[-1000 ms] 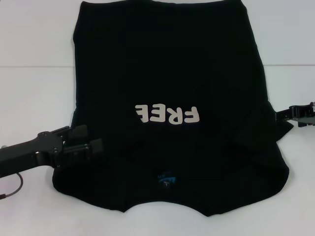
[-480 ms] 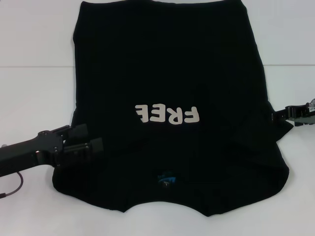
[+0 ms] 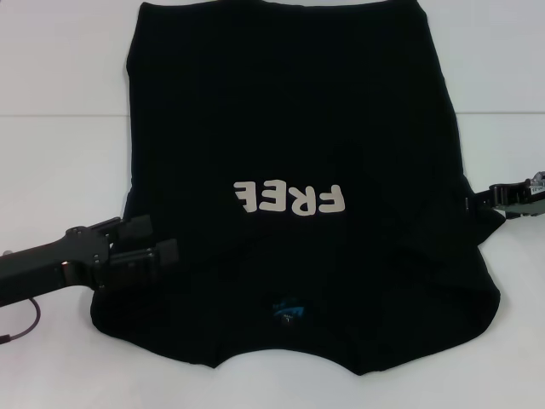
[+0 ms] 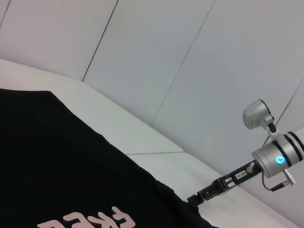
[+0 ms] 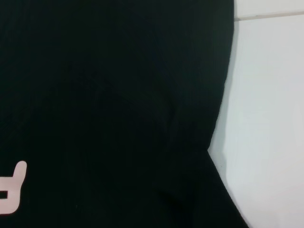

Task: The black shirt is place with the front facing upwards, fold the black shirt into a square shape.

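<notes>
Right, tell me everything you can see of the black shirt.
The black shirt is a large, soft-looking cloth T-shirt lying front up on the white table, collar nearest the robot. White "FREE" lettering crosses the chest and a small blue neck label shows at the collar. Both sleeves look tucked in, leaving creases on the robot's right side. The left gripper is over its left edge; the right gripper is at its right edge.

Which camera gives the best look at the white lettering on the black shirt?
The head view: the white "FREE" lettering shows whole on the black cloth T-shirt. The left wrist view catches only the letters' upper parts at its frame edge; the right wrist view shows one partial letter.
</notes>
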Available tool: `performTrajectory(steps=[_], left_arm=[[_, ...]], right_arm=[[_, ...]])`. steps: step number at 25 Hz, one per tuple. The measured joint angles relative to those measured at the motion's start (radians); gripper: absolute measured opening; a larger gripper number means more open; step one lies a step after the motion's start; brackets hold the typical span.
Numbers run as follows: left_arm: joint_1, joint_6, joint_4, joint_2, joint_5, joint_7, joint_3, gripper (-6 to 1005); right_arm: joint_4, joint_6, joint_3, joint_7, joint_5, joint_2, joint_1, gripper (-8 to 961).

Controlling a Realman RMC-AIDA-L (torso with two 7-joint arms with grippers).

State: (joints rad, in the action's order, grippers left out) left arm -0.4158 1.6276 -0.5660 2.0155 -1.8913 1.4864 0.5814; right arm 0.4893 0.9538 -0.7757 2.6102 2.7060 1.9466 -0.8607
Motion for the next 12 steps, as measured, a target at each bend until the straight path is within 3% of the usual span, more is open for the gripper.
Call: performTrajectory(steps=[12], left_arm=[[0.000,0.000,0.000,0.000,0.000,0.000,0.000,905]], right_arm=[[0.000,0.010,-0.001,-0.003,-0.002,0.008,-0.013,858]])
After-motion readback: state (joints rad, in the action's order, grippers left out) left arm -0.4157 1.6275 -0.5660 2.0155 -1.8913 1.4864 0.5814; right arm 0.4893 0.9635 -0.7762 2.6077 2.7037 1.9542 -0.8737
